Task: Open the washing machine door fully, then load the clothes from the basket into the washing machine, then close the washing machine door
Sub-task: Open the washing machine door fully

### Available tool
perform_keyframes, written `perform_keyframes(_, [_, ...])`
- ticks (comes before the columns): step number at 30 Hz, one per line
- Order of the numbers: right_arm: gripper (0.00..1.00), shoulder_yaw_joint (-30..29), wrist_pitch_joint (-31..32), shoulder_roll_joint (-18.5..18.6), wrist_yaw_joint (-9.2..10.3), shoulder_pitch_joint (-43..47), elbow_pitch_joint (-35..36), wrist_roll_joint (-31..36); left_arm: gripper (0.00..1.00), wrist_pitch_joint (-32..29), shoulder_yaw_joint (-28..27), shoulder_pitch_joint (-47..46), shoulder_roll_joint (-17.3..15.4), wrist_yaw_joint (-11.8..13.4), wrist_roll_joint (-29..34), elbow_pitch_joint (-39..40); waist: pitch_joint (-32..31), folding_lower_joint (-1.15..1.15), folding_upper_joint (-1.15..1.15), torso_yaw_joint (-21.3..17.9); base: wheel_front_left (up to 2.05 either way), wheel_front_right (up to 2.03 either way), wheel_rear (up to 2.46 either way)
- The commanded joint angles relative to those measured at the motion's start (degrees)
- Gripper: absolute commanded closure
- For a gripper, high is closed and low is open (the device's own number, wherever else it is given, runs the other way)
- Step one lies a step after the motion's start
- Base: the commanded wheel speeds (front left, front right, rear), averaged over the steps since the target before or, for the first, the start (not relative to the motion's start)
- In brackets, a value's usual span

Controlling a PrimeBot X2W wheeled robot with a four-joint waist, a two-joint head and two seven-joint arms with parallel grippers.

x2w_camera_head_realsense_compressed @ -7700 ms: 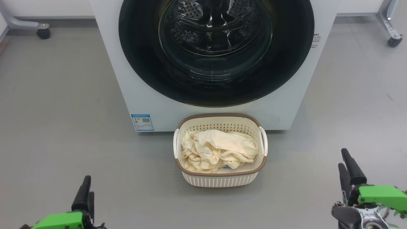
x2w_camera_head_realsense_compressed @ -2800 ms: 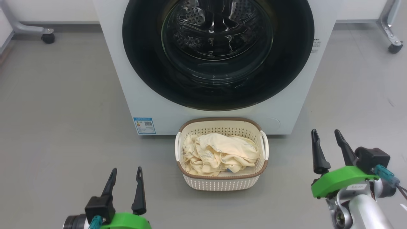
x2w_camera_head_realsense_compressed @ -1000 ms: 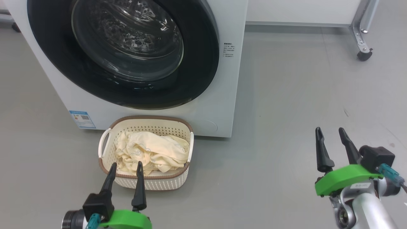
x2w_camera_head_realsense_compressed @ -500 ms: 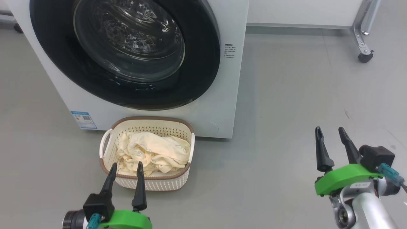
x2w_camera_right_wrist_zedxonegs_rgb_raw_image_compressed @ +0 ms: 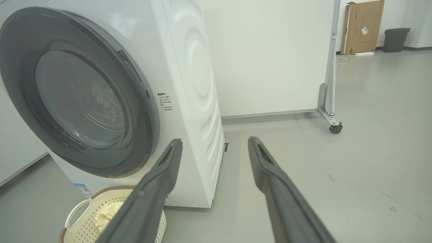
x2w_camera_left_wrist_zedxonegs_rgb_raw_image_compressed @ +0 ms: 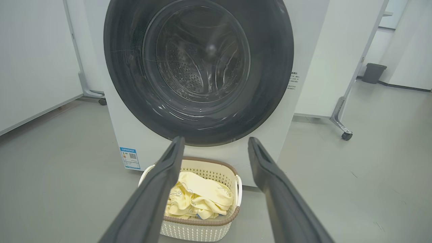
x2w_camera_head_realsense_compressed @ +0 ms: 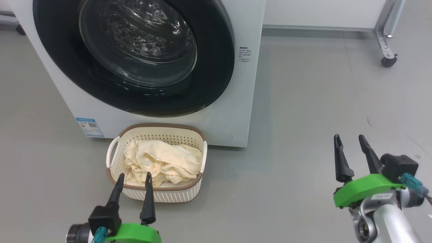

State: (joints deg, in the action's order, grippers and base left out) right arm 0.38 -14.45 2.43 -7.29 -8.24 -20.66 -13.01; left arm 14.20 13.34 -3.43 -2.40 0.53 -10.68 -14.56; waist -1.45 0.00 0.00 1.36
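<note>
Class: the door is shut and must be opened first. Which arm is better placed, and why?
Probably the right: the right gripper, open, is on the same side as the recess on the rim of the washing machine door, while the left gripper, open, hangs low near the basket.

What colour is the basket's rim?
Brown; the basket shows it best in the head view.

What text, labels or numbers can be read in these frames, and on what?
Nothing reads clearly.
Blue label, low on the washing machine front: QR code, print too small.
Black print beside the washing machine door: too small.
White tag on the right gripper's wrist: blurred.
</note>
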Motion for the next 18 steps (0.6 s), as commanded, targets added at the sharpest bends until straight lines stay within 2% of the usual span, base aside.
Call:
perform_keyframes(1, [0.00, 1.4, -0.5, 0.4, -0.20, -3.0, 2.1, 0.1, 0.00, 0.8, -1.7, -2.0, -0.5, 0.0, -0.3, 1.7, 0.0, 0.00, 0.00, 0.0, 0.00, 0.00, 0.00])
perform_keyframes(8, [0.00, 1.7, -0.5, 0.4, -0.20, -3.0, 2.1, -0.3, 0.00, 0.8, -1.8, -2.0, -0.5, -0.2, -0.2, 1.6, 0.0, 0.00, 0.00, 0.1, 0.00, 0.00, 0.00])
perform_keyframes(9, [0.15, 1.8, -0.5, 0.4, -0.20, -3.0, 2.1, -0.3, 0.00, 0.8, -1.9, -2.0, -0.5, -0.2, -0.2, 1.6, 0.0, 0.00, 0.00, 0.1, 0.00, 0.00, 0.00])
perform_keyframes(10, [0.52, 2.0, -0.5, 0.4, -0.20, -3.0, 2.2, -0.4, 0.00, 0.8, -1.9, -2.0, -0.5, -0.2, -0.2, 1.6, 0.1, 0.00, 0.00, 0.1, 0.00, 0.00, 0.00])
perform_keyframes(11, [0.98, 2.1, -0.5, 0.4, -0.20, -2.9, 2.2, -0.6, 0.00, 0.8, -1.8, -2.1, -0.5, -0.2, -0.2, 1.6, 0.1, 0.00, 0.00, 0.2, 0.00, 0.00, 0.00])
perform_keyframes(18, [1.00, 3.4, -0.5, 0.4, -0.20, -3.0, 1.2, -6.0, 0.00, 0.8, -1.7, -2.3, -0.5, -0.3, -0.2, 1.5, 0.6, 0.00, 0.00, 0.6, 0.00, 0.00, 0.00])
